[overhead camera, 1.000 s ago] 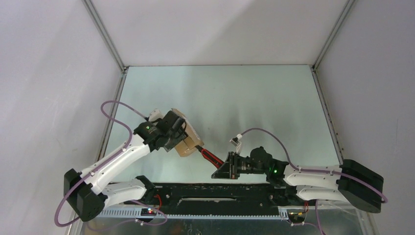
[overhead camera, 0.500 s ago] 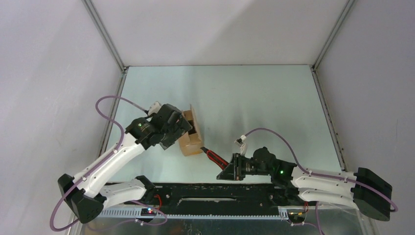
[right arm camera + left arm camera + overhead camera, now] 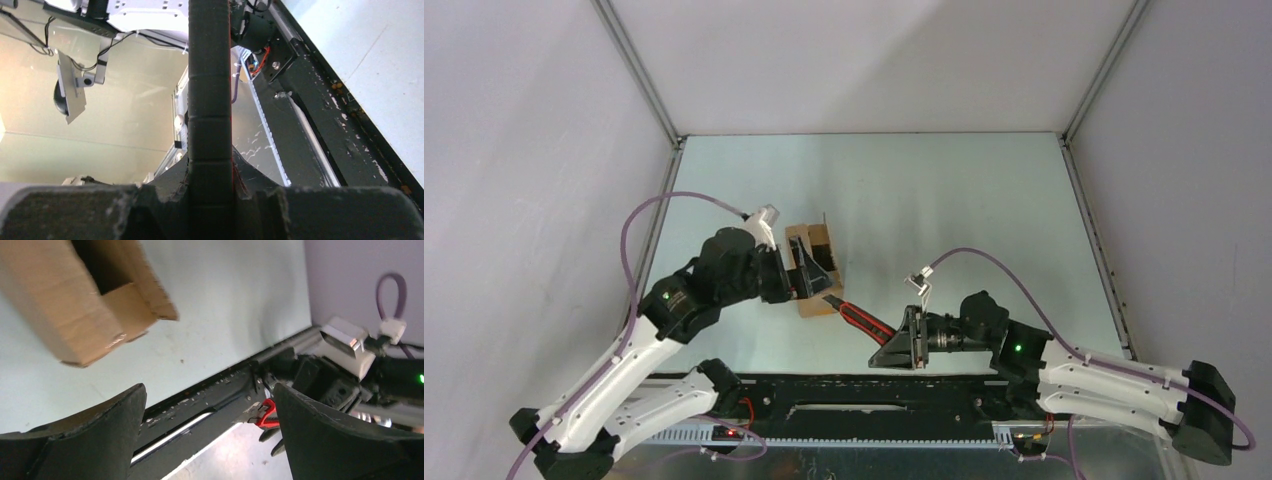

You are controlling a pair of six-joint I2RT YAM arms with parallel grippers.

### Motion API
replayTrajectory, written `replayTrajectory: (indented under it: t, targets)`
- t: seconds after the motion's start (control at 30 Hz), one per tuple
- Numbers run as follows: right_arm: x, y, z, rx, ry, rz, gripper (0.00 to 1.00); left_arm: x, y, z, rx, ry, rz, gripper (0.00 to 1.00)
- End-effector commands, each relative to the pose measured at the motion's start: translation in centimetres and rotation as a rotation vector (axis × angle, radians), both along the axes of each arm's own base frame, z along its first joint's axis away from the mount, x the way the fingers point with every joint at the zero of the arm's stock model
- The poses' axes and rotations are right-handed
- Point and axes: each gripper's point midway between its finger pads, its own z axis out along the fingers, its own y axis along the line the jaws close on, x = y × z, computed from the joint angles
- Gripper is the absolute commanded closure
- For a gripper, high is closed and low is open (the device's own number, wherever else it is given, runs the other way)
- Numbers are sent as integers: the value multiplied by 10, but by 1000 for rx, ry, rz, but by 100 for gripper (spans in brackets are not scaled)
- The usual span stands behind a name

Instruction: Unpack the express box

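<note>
Top external view, working outward from the bases: right claw (image 3: 886, 340) is pressed together on the handle of the red-and-black utility knife (image 3: 859, 318). The blade end points ahead of this claw and stops just beside the near corner of the express box (image 3: 796, 240); whether they touch is not resolvable. Right wrist view agrees: fingers clamped flat, with a red sliver of knife between them.

Left claw (image 3: 809, 278), farther out, is spread wide and grips nothing. In the left wrist view the box sits beyond its fingertips and off to one side, apart from both.

The box rests on the table (image 3: 944, 200) with a flap raised. Its opening is dark and the contents are not visible.

Judgement: opening looks done. Emptying is not yet begun, and no unpacked item shows in any view.
</note>
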Motion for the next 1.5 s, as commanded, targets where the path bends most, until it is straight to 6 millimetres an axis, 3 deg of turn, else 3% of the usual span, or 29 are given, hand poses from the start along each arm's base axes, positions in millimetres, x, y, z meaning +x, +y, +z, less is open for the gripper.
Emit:
replayTrajectory:
  t: [0.0, 0.27, 0.67, 0.97, 1.1, 1.27, 1.33, 1.4, 1.47]
  targets:
    - [-9, -4, 32, 51, -71, 62, 100, -22, -33, 22, -127, -143, -288, 0]
    - [-16, -3, 45, 83, -60, 101, 100, -45, -60, 14, -196, -126, -456, 5]
    - [-26, -12, 63, 138, -50, 155, 100, -67, -74, 26, -341, -89, -571, 20]
    - [-32, -17, 72, 162, -45, 191, 100, -80, -75, 26, -389, -60, -624, 33]
    - [-29, -15, 67, 141, -34, 180, 100, -82, -77, 29, -414, -53, -637, 44]
    - [-18, -15, 62, 119, -22, 130, 100, -85, -80, 29, -435, -26, -654, 69]
    - [-11, -15, 60, 108, -16, 98, 100, -85, -79, 30, -434, -28, -649, 84]
    - [-3, -14, 59, 104, -11, 54, 83, -82, -79, 31, -428, -31, -632, 99]
    - [6, -14, 62, 111, -15, -2, 63, -78, -81, 33, -434, -30, -602, 100]
